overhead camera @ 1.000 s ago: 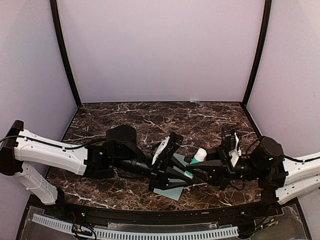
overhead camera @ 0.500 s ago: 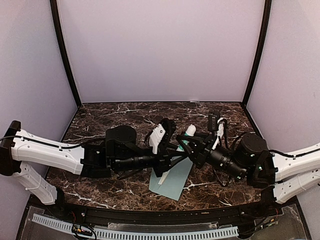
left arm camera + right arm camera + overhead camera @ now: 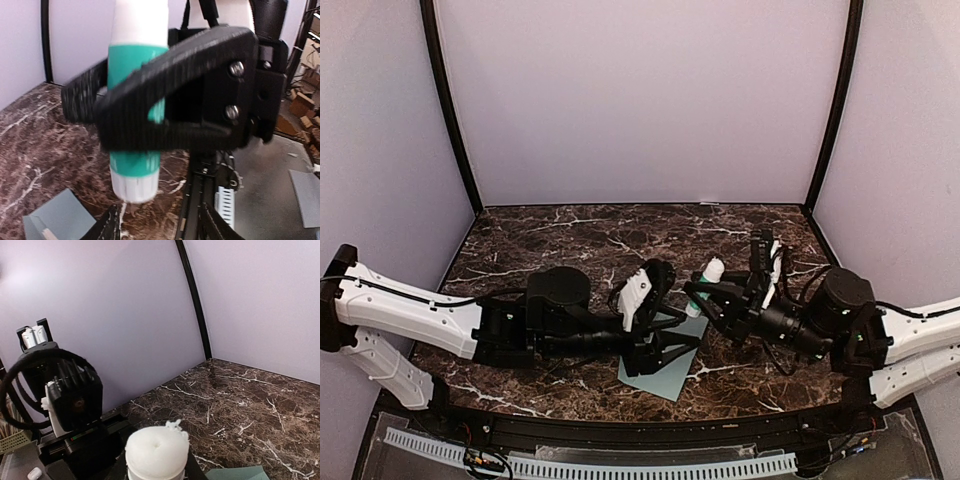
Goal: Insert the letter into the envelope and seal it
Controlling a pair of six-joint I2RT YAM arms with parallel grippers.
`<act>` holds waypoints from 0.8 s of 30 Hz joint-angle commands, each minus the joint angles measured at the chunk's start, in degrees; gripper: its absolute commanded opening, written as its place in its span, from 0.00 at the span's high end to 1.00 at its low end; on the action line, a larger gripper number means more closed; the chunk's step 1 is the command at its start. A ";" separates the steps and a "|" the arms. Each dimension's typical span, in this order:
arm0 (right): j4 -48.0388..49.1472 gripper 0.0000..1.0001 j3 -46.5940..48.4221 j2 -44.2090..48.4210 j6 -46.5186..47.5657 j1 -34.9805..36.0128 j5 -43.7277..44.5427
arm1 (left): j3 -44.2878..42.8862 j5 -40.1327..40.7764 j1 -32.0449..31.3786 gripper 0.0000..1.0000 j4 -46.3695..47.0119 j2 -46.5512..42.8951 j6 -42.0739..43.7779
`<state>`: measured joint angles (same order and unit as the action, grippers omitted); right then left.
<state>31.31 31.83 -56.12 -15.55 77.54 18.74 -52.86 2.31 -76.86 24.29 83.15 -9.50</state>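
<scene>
The pale teal envelope (image 3: 658, 378) lies flat on the marble table (image 3: 540, 235) at lower centre of the top view, its upper end hidden under the left gripper (image 3: 682, 335), whose fingers stand apart, empty; the right gripper (image 3: 700, 297) clamps a teal glue stick (image 3: 706, 285), blurred and cut off at the top in the left wrist view.

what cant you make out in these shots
- Envelope: in the top view the left gripper covers its upper part, so the flap and any letter inside are hidden.
- Glue stick label: in the left wrist view the right gripper crosses it, and the picture is blurred.
- Grip on the stick: in the right wrist view the bottom edge cuts it off.
</scene>
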 commanded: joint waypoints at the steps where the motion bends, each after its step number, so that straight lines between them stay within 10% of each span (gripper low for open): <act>1: -2.22 1.00 -0.77 6.36 4.42 -0.37 -12.04 | 3.21 -10.85 -0.57 0.44 -0.24 -5.88 -0.72; 16: -0.92 1.00 0.60 6.55 1.33 -0.39 -35.53 | 0.42 -27.38 -0.57 0.49 8.96 -3.63 -4.40; 24: 0.20 1.00 0.82 5.28 0.76 -0.37 -35.15 | -1.21 -27.57 -0.57 0.77 9.88 -1.43 -4.50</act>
<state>28.23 31.48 -50.76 -14.02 77.45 -15.57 -52.05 -23.57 -77.36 31.68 81.34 -13.93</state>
